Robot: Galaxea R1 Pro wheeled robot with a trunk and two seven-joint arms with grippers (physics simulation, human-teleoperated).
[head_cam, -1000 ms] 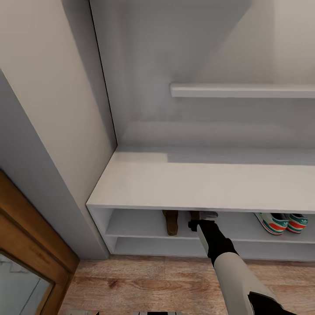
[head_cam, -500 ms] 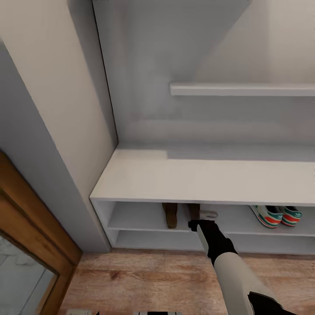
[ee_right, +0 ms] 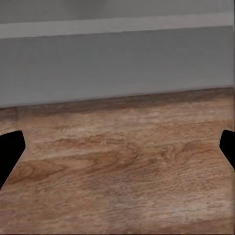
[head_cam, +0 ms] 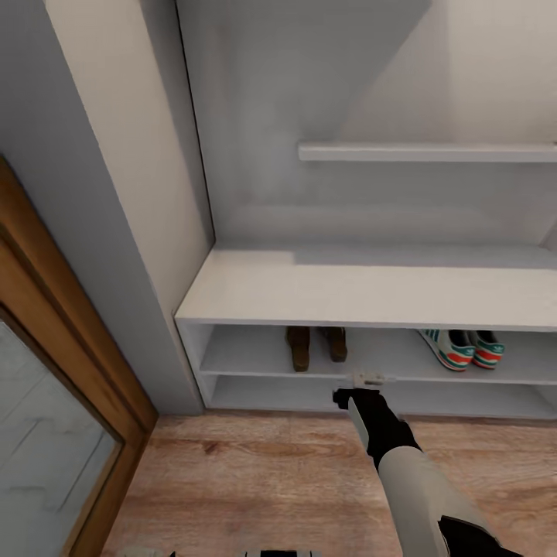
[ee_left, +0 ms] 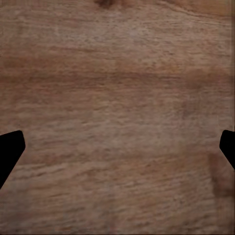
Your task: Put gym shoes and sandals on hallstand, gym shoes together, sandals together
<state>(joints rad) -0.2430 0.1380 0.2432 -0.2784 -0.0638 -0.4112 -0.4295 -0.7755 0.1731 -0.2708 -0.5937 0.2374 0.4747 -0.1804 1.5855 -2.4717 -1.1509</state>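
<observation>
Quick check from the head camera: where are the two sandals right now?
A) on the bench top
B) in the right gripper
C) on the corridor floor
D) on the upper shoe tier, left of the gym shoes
D: the two sandals sit side by side on the hallstand's upper tier, left of the gym shoes.

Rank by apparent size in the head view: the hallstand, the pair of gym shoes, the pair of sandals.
1. The hallstand, by far the largest.
2. The gym shoes.
3. The sandals, slightly smaller; both pairs are partly hidden under the bench, so this is uncertain.
</observation>
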